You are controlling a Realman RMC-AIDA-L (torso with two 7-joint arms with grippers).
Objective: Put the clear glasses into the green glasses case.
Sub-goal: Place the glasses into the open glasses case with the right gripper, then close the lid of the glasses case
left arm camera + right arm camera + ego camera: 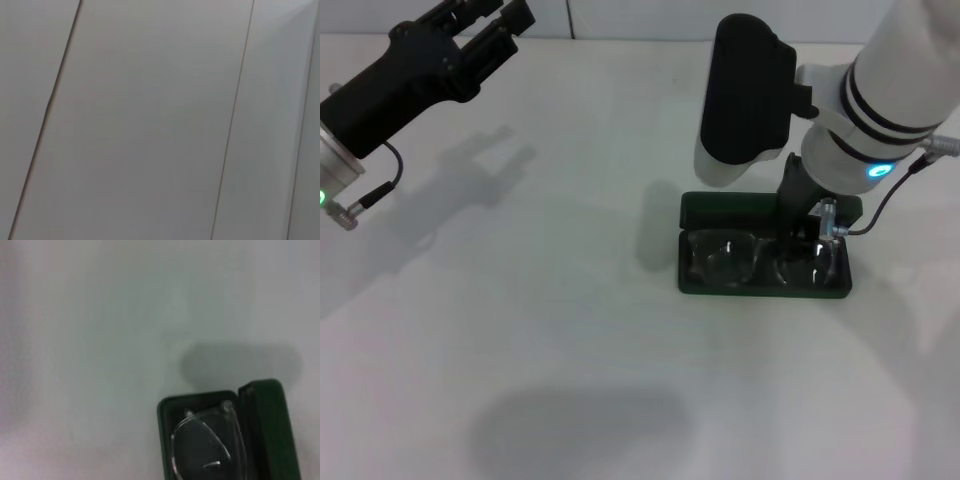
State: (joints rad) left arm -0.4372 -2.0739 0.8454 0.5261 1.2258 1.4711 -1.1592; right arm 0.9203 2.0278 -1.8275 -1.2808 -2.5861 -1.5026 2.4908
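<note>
One green glasses case [763,252] lay open right of the table's [570,330] centre, one pair of clear glasses [760,258] inside, right gripper [810,225] directly above, jaws obscured, left gripper [485,30] parked at far left corner, fingers apart.

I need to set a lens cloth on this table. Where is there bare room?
The white table is bare between the raised left end effector and the green glasses case, and along the near edge. It is crowded at the case, where the right end effector sits over the clear glasses.
</note>
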